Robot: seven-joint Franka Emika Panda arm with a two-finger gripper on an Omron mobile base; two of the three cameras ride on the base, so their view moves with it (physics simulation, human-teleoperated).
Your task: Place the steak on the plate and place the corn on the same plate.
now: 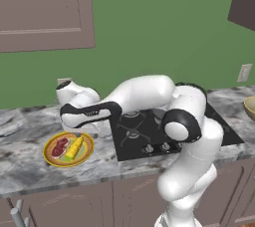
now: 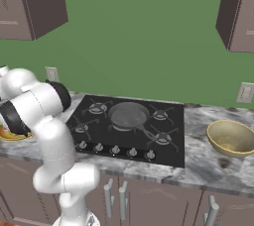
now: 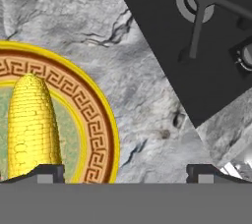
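Note:
The plate, with its yellow-orange rim and pale green centre, lies on the marble counter left of the stove. On it the red steak and the yellow corn rest side by side. My gripper hovers just right of the plate, above the counter. In the hand view the corn lies flat on the plate at the left. The gripper is open, its fingertips wide apart, with nothing between them. A sliver of the plate peeks out behind my arm.
A black stove sits right of the plate, with a grey round pan on it. A tan bowl stands on the counter at the far right. Wall cabinets hang above.

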